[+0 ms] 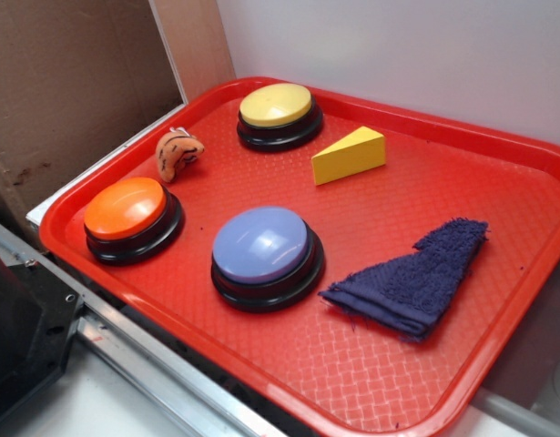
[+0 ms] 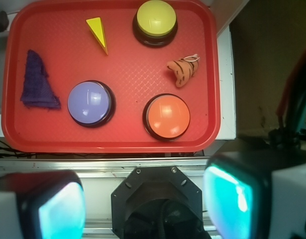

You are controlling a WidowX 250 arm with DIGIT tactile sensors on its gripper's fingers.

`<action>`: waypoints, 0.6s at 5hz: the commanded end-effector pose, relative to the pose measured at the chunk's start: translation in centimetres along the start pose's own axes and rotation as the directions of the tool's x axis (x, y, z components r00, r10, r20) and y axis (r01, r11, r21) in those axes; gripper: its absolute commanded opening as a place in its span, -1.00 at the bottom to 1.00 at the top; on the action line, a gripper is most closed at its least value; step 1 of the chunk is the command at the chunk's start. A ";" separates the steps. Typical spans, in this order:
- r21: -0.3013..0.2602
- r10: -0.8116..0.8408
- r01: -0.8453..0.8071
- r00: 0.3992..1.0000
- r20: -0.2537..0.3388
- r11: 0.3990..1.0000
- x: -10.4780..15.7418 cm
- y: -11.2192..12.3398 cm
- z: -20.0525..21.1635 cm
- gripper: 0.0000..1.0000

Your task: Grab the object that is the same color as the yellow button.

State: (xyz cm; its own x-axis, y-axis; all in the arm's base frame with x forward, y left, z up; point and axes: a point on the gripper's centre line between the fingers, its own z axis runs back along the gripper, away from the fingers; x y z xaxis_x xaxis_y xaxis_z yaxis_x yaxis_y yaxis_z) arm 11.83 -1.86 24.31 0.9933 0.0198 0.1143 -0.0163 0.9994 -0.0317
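Observation:
A small yellow wedge [image 1: 350, 156] lies on the red tray [image 1: 498, 300] at the far side, right of the yellow button [image 1: 279, 115]. In the wrist view the wedge [image 2: 98, 32] is at the top left and the yellow button [image 2: 155, 21] at the top centre. My gripper [image 2: 145, 201] is open and empty, its fingers [image 2: 227, 199] wide apart, high above the robot base and off the tray's near edge. The gripper is out of the exterior view.
An orange button [image 1: 130, 218], a lavender-blue button [image 1: 264, 256], a small orange striped plush toy [image 1: 178, 152] and a dark blue cloth [image 1: 416, 278] lie on the tray. The black robot base [image 2: 155, 204] and a metal rail [image 1: 143, 364] sit at the tray's near edge. A cardboard wall [image 1: 70, 82] stands on the left.

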 end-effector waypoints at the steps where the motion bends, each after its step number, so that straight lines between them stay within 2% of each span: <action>1: 0.000 0.000 0.000 1.000 0.000 1.000 0.0 0.0 0.0 1.00; 2: -0.038 0.003 0.000 0.997 0.075 0.999 1.6 0.2 1.0 1.00; 3: -0.068 0.092 -0.087 0.993 0.074 0.994 4.2 0.4 1.2 1.00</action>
State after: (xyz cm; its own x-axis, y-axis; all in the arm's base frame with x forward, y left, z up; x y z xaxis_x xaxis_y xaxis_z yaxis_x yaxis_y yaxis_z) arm 15.60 -1.45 24.97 0.9850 0.1017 0.1393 -0.0879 0.9910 -0.1012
